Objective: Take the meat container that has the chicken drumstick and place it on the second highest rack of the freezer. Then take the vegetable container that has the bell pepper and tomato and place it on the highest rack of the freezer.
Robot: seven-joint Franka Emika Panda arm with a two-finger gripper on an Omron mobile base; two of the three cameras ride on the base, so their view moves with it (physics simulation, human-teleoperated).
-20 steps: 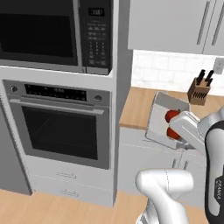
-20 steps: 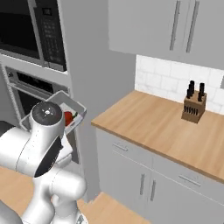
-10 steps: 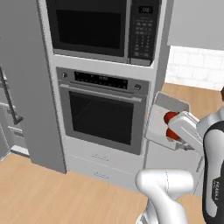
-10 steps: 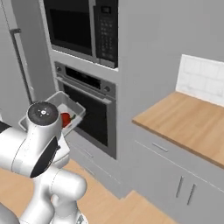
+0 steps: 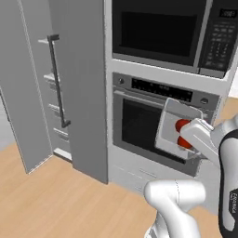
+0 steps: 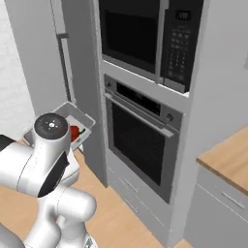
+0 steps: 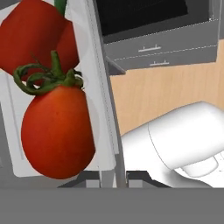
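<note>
The freezer (image 5: 79, 88) stands open at the far left of the wall of appliances, its door (image 5: 28, 83) swung out toward the room and pale shelves (image 5: 53, 79) showing in the gap behind the long dark bar handle (image 5: 56, 81). Right of the freezer is the built-in oven (image 5: 158, 125) with the microwave (image 5: 172, 32) above it.

The arm is carrying the vegetable container (image 5: 179, 128) in front of the oven door, so the freezer opening lies to the left of the container, with a closed grey door between them. The highest rack I can't pick out for certain; the shelves are only slivers from here. My guess is the container has to travel left and past the front of that door, and rise, before it can go in.

The container is a shallow pale tray, tilted, its long side running roughly up and down from the left base camera. The end effector (image 7: 114, 177) is closed on the tray's rim, its fingers pinching the thin wall at one edge. Inside sit the bell pepper and tomato (image 7: 52, 87), two red rounded shapes touching each other, one with a green stem curling over it.
</note>
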